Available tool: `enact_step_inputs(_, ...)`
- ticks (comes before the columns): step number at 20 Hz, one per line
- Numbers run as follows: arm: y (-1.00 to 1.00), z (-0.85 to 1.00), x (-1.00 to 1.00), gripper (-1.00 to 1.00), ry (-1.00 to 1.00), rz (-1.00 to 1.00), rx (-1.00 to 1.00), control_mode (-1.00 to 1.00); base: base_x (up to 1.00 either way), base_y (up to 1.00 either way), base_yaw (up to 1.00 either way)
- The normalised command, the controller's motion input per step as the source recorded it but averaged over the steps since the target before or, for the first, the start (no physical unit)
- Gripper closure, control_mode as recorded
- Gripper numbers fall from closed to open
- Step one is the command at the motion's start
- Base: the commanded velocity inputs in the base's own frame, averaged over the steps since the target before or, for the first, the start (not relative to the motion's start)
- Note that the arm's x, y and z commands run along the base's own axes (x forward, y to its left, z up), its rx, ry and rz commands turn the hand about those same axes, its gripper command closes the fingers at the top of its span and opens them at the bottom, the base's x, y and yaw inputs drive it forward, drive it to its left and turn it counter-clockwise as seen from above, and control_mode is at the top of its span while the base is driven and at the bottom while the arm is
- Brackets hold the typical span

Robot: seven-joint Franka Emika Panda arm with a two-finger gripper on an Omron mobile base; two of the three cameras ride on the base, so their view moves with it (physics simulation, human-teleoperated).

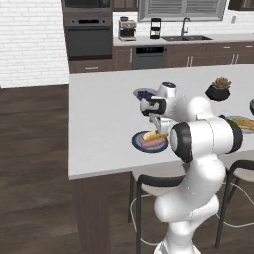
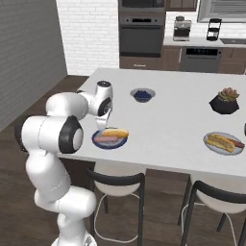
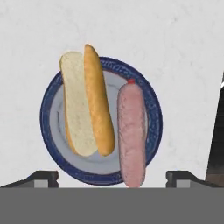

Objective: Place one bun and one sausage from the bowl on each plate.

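A home kitchen: wall oven [image 1: 89, 31], sink [image 1: 187, 37], coffee maker [image 1: 127, 29] and island counter [image 1: 99, 119] with stools [image 2: 117, 185].

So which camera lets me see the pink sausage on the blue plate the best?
The hand view: it looks straight down on the sausage, big and whole, beside the bun on the blue-rimmed plate. In the left base view it is small beside the arm; in the right base view small too.

Blue-rimmed grey plate [image 3: 48, 127], tan bun [image 3: 85, 100], pink sausage [image 3: 131, 133]
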Motion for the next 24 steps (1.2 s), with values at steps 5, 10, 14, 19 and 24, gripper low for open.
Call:
enact_step_inputs(5, -0.05, 1.00, -0.87, -1.00, -0.65, 0.00, 0.06, -1.00, 0.00, 0.00, 0.00)
enact_step_inputs(10, -0.13, 1.00, -0.98, -1.00, -0.71, -0.01, 0.09, -1.00, 0.00, 0.00, 0.00)
enact_step_inputs(14, -0.43, 1.00, -1.00, -1.00, -0.76, 0.00, 0.20, -1.00, 0.00, 0.00, 0.00)
enact_step_inputs(19, -0.75, 0.70, -0.88, -1.00, -0.70, -0.05, 0.27, -1.00, 0.00, 0.00, 0.00)
enact_step_inputs(24, -0.03, 0.00, -0.04, -1.00, -0.01, 0.00, 0.01, -1.00, 0.00, 0.00, 0.00)
